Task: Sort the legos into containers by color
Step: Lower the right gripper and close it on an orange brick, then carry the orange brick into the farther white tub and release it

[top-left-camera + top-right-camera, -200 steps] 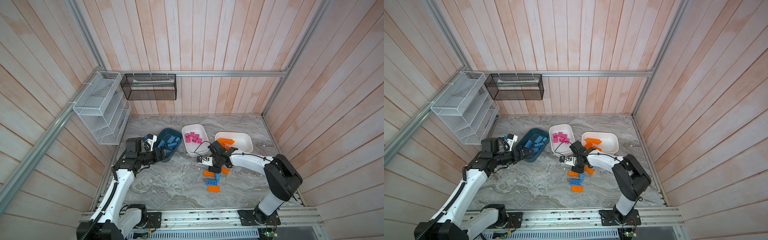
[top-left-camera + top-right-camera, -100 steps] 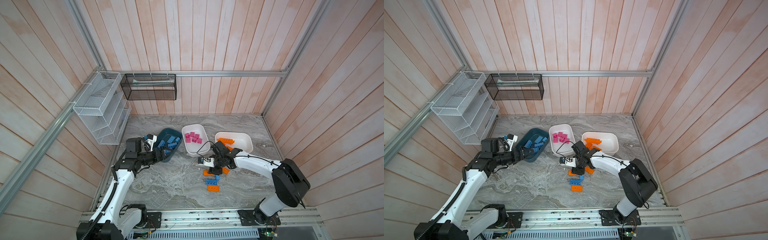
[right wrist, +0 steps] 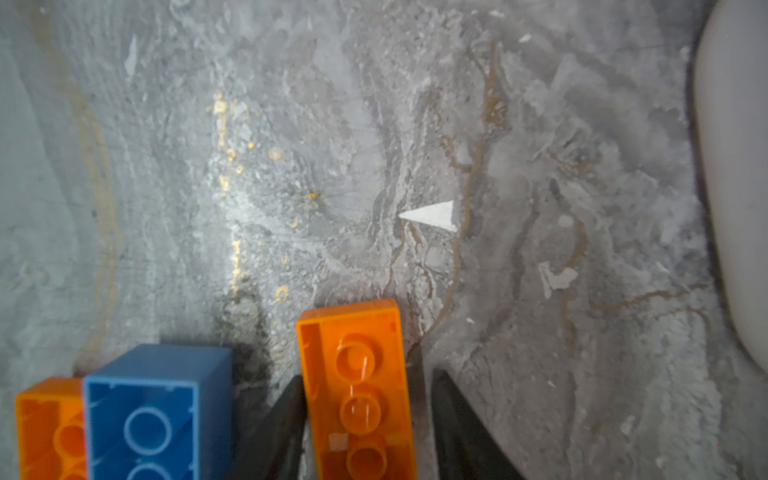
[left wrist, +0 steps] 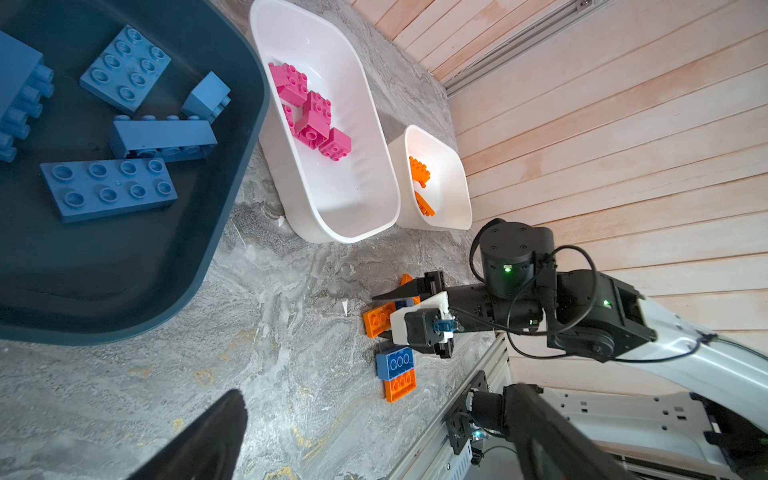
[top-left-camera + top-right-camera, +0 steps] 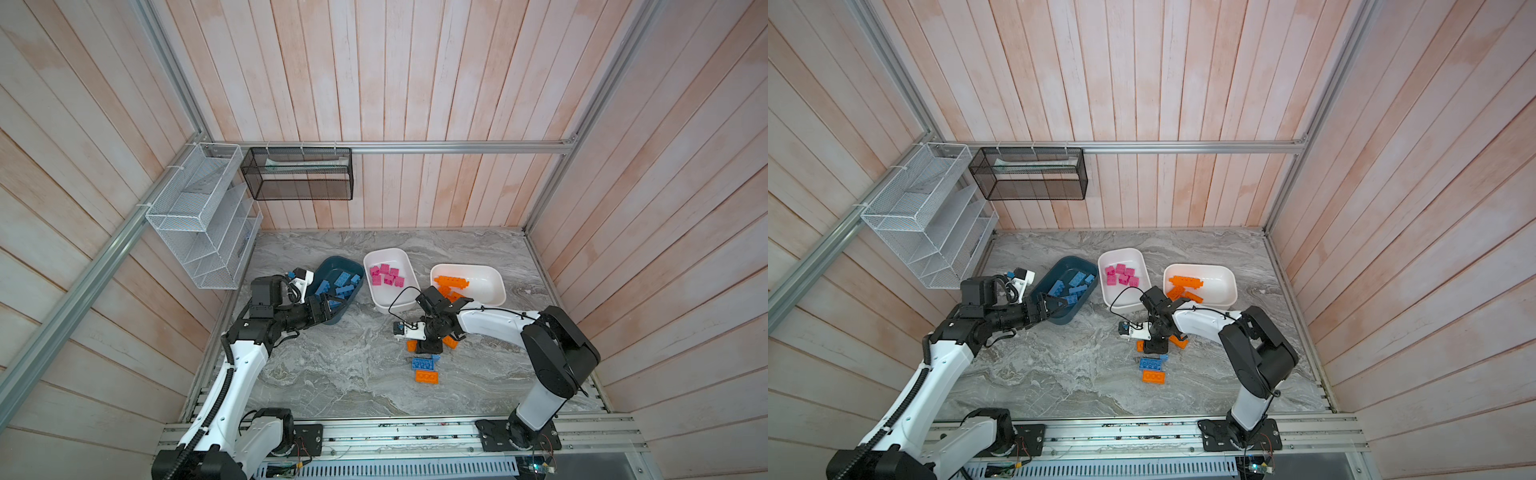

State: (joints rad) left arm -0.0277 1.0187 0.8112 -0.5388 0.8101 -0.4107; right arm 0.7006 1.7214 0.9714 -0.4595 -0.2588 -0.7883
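right gripper (image 3: pixel 366 374) straddles orange brick (image 3: pixel 353 328); bare marble (image 3: pixel 332 145) ahead

In dark blue tub (image 5: pixel 332 266), blue bricks (image 5: pixel 343 283); in middle white tub (image 5: pixel 388 254), pink bricks (image 5: pixel 386 275); in right white tub (image 5: pixel 494 286), orange bricks (image 5: pixel 451 282). Left gripper (image 5: pixel 332 301) spread wide over the blue tub's near rim. Right gripper (image 5: pixel 428 349) pointing down between loose orange bricks (image 5: pixel 451 342). Nearer the front, blue brick (image 5: pixel 423 364) just beside orange brick (image 5: pixel 427 377).

glossy plastic legos (image 3: pixel 357 390), matt marbled tabletop (image 3: pixel 332 166), wooden walls (image 5: pixel 415 83)
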